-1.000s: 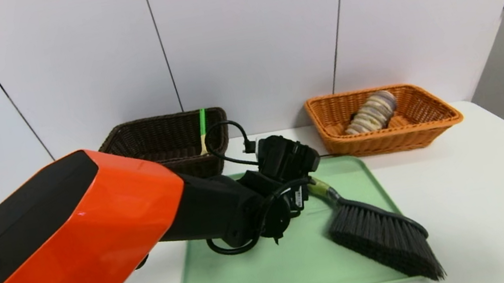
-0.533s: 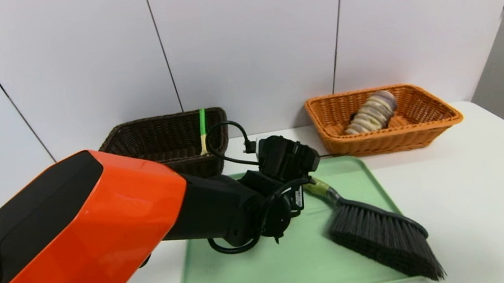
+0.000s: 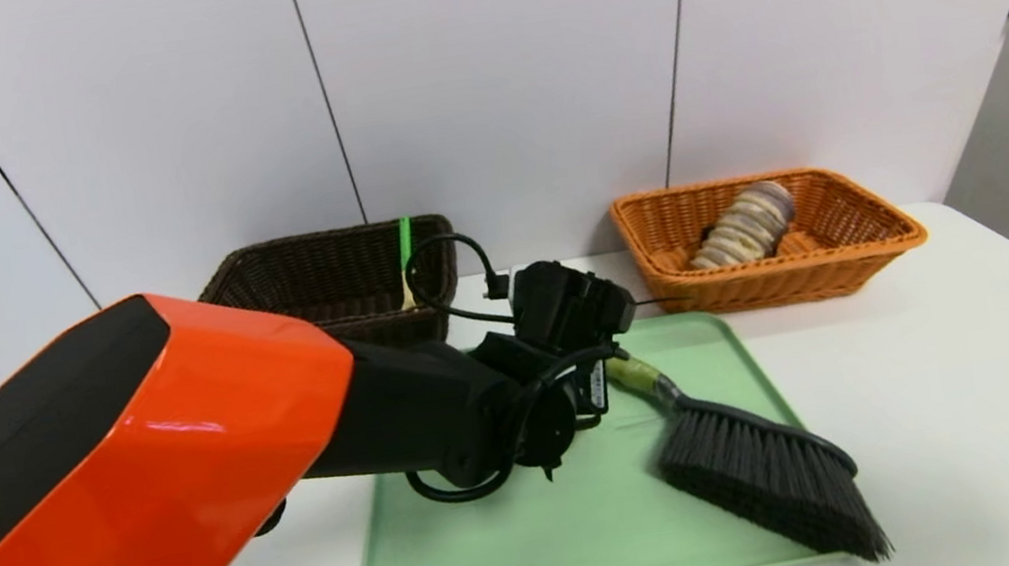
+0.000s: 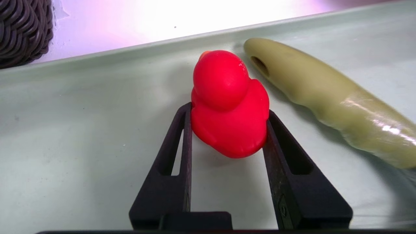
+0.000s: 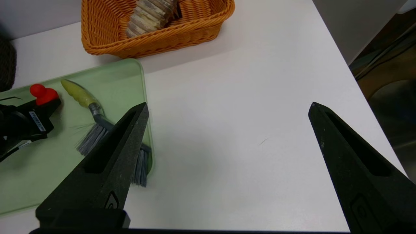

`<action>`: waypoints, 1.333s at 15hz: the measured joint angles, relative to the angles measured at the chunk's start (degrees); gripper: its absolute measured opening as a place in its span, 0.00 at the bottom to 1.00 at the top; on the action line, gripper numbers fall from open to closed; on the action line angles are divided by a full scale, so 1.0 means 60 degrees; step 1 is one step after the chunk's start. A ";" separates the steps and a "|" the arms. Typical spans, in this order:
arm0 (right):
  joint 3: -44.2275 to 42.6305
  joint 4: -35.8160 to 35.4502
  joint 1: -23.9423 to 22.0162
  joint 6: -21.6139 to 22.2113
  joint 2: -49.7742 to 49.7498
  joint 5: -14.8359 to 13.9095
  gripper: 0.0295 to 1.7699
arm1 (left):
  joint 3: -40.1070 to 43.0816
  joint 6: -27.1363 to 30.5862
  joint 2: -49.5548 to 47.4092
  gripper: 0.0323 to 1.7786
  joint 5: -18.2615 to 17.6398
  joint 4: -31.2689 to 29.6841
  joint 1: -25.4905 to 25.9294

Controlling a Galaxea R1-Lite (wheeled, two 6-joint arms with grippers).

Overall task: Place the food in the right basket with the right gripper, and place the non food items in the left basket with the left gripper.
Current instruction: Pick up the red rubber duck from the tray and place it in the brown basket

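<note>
Left Tool Pinches the Red Knob-Shaped Toy Above the Green Tray

The left tool pinches the red knob-shaped toy over the green tray, next to the olive-green handle of the hand brush. The brush lies on the tray, and its bristles reach past the near right edge onto the counter. Behind the tray, to the left, stands the dark brown wicker basket with the green-handled spoon inside. Behind it, to the right, is the orange wicker basket with the striped roll. The right tool waits with fingers spread, to the right of the tray.

The toy is rounded and looks smooth, perhaps rubbery, so it could slip if the narrow tips hold too lightly. The lumpy, glossy handle is close; a sideways swing might knock it. The bristles look stiff and dense, the baskets coarsely woven.
</note>
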 joint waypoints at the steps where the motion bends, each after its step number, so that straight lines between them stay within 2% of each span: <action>1: 0.0004 0.0000 0.0000 0.0006 -0.0008 0.0004 0.96 | -0.0002 0.0020 -0.0146 0.36 -0.0142 0.0018 -0.0008; 7: 0.0063 0.0000 -0.0006 0.0024 -0.0037 0.0004 0.96 | -0.0841 0.0317 -0.1402 0.35 -0.0179 0.0339 0.0065; 11: 0.0059 0.0000 -0.0004 0.0014 -0.0016 0.0004 0.96 | -0.1187 0.0494 -0.2211 0.35 -0.0280 0.0809 0.0605; 12: 0.0059 0.0000 -0.0004 0.0016 -0.0016 0.0000 0.96 | -0.1205 0.0510 -0.2430 0.35 -0.0561 0.1026 0.0870; 15: 0.0045 -0.0006 -0.0006 0.0000 -0.0016 -0.0004 0.96 | -0.1219 0.0455 -0.2972 0.35 -0.2013 0.1132 0.1916; 20: -0.0010 -0.0024 -0.0006 -0.0081 0.0006 -0.0008 0.96 | -0.1209 0.0425 -0.3318 0.35 -0.3220 0.1117 0.4218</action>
